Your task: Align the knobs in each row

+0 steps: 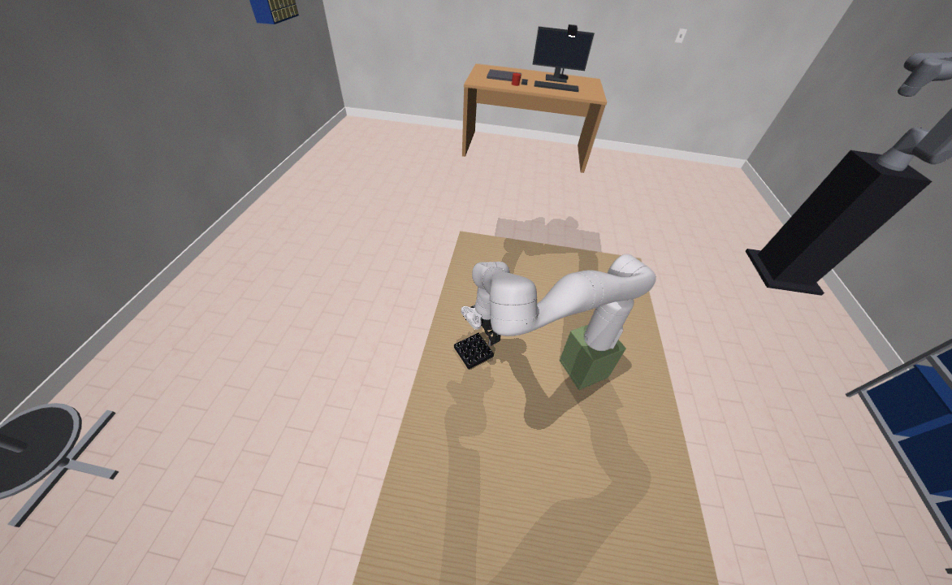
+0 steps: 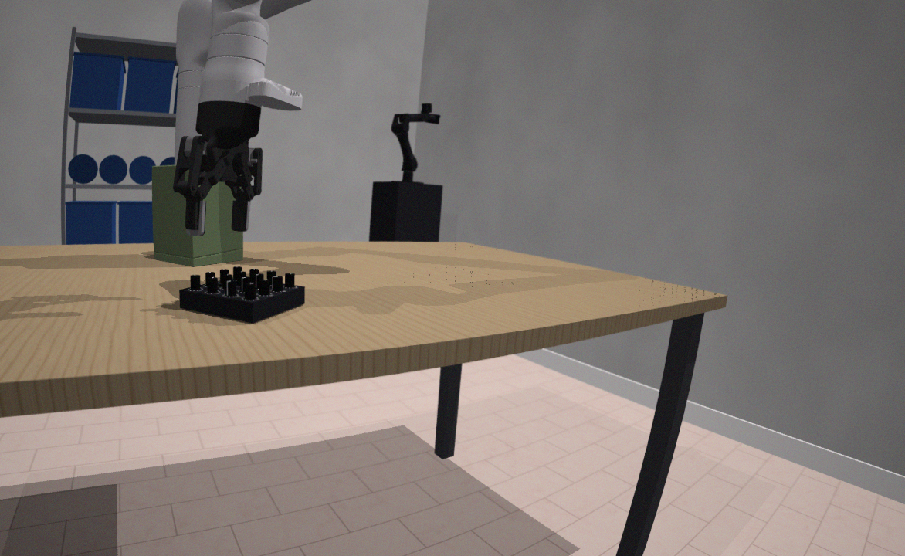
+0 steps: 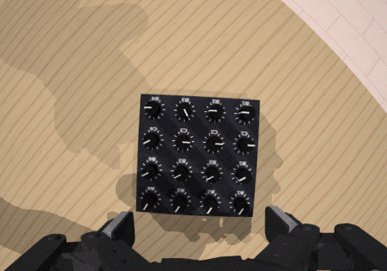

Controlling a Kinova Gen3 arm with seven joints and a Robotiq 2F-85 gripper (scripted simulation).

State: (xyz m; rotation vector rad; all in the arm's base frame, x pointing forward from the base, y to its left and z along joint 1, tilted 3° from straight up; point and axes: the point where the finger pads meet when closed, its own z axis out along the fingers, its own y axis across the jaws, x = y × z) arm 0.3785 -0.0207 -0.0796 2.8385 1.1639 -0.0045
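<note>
The black knob box stands flat on the wooden table, with sixteen knobs in four rows. My gripper is open and empty. It hangs well above the box, over the box edge nearest the arm's base. In the wrist view the name tags sit on the far side of each knob. In the farthest row, the second knob from the left has its white line at a different angle from its neighbours. In the row below, the leftmost knob differs too.
The arm's green pedestal stands on the table behind the box. The table's edge runs close past the box's far side. A shelf with blue bins, a black stand and a desk are off the table.
</note>
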